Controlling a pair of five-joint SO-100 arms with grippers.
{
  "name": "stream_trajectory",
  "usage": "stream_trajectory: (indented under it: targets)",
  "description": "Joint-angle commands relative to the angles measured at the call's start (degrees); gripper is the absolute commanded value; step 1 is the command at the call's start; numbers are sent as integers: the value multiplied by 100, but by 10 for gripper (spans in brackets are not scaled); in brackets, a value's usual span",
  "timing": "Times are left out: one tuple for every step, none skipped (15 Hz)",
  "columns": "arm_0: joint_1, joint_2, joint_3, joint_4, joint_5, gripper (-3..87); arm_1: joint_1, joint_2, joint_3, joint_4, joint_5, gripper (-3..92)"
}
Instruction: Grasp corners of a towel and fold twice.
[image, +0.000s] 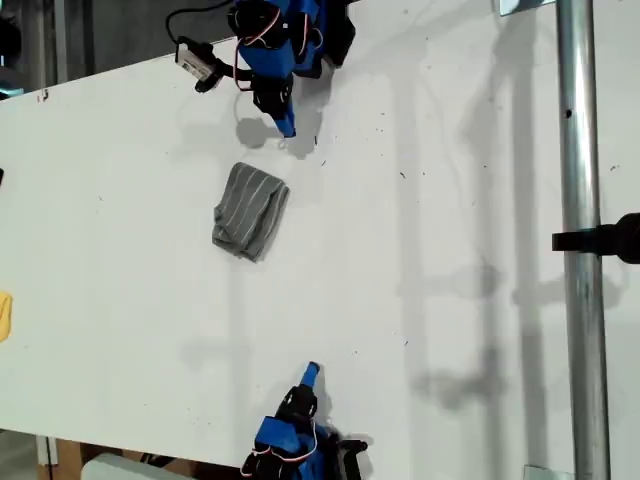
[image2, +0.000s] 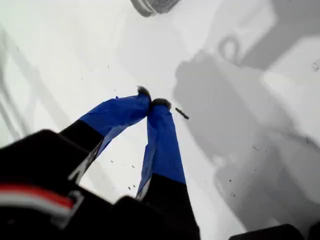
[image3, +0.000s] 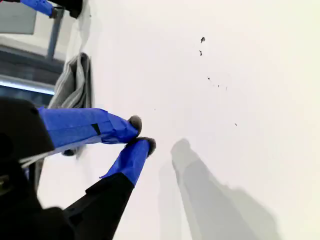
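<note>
While the towel (image: 250, 210) lies folded into a small rectangle on the white surface (image: 450, 200), neither arm touches it. It sits toward the exterior view's upper left of centre, and the corners of its folded shape can be picked out. My first end effector (image2: 152, 103) is pinched closed, tips meeting, with nothing between them; in the exterior view it (image: 285, 125) hangs near the towel on the top side. A grey striped scrap (image2: 152, 5) is cut off at the first wrist view's edge, probably towel. My second end effector (image3: 140, 132) is also closed to almost no gap and empty, well apart from the towel (image3: 75, 82), which it partly hides. In the exterior view it (image: 312, 372) sits near the bottom edge, its base cropped. A yellow thing (image: 4, 315) is cut by the exterior view's left edge.
</note>
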Motion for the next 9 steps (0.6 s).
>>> stream_trajectory:
  targets:
    - [-53,44,35,0,62,33,-272,158,-18,325,404,-3]
    - [-62,44,35,0,62,32,-281,167,-26,378,536,17]
    - [-53,44,35,0,62,32,-290,167,-26,378,536,41]
    - [-62,44,35,0,62,31,-229,176,-35,413,817,44]
    - [-62,44,35,0,62,30,-158,176,-35,413,817,44]
    - [-62,44,35,0,62,29,-132,176,-35,413,809,44]
    - [-62,44,35,0,62,29,-132,176,-35,413,809,44]
    - [-62,44,35,0,62,28,-132,176,-35,413,809,44]
    - [-62,44,35,0,62,27,-149,176,-35,413,809,44]
